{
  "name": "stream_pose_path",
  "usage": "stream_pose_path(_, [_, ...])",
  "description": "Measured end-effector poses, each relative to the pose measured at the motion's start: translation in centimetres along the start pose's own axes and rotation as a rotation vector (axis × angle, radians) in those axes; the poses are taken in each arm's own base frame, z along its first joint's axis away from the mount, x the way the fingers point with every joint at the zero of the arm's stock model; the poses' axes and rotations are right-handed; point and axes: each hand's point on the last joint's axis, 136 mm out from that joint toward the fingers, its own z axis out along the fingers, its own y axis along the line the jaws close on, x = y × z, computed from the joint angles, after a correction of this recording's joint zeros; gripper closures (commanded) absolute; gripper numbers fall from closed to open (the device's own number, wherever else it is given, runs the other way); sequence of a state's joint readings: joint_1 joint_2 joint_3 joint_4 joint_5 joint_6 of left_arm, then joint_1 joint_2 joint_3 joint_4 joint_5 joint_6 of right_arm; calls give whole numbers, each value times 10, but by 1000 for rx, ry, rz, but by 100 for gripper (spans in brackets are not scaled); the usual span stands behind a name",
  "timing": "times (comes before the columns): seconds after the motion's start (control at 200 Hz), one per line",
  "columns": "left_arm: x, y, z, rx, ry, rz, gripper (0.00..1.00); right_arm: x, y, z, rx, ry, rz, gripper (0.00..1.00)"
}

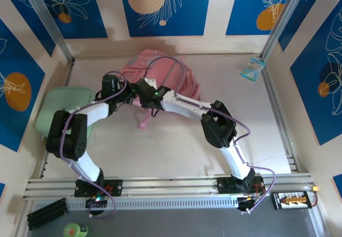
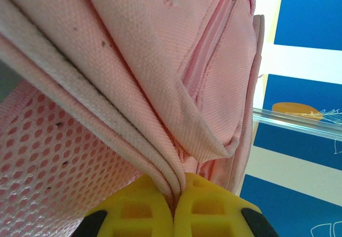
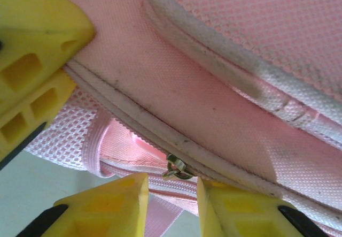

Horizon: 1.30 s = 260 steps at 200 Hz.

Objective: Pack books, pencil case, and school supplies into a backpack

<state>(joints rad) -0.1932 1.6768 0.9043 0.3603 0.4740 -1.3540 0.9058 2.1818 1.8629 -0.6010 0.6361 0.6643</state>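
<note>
The pink backpack (image 1: 170,75) lies at the back middle of the table, with both grippers at its near left side. My left gripper (image 2: 173,194) is shut on a piped seam of the backpack (image 2: 160,87), its yellow fingers pinching the fabric edge. In the right wrist view the same fingers (image 3: 32,60) show at upper left on that seam. My right gripper (image 3: 172,179) stands partly open just below the zipper line, nothing between its fingers. A small metal zipper slider (image 3: 179,167) sits right above the gap. From above, the left gripper (image 1: 127,96) and right gripper (image 1: 143,90) nearly meet. The books, pencil case and school supplies are out of view.
A mint-green flat case (image 1: 64,106) lies at the left, partly under the left arm. A small teal packet (image 1: 251,68) rests at the back right corner. A pink strap (image 1: 144,120) trails toward me from the backpack. Metal rails edge the table.
</note>
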Motion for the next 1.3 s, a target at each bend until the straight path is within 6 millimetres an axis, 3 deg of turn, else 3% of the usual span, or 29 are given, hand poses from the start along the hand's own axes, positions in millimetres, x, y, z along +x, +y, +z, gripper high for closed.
stream_pose_path(0.28, [-1, -1, 0, 6, -6, 1, 100, -3, -2, 5, 45, 3, -14, 74])
stream_pose_path(0.67, [-1, 0, 1, 0, -6, 11, 100, 4, -13, 8, 70, -1, -27, 87])
stream_pose_path(0.745, [0, 4, 3, -11, 1, 16, 100, 12, -23, 4, 76, -3, -33, 88])
stream_pose_path(0.93, [2, 9, 5, -19, 16, 17, 100, 32, -80, -13, 150, 23, -11, 91])
stream_pose_path(1.085, [6, 10, 7, -17, 38, 17, 100, 26, -101, -23, 133, 6, 32, 88])
stream_pose_path(1.3, [5, 11, 7, -17, 37, 38, 100, 21, -93, -19, 11, 27, -38, 73])
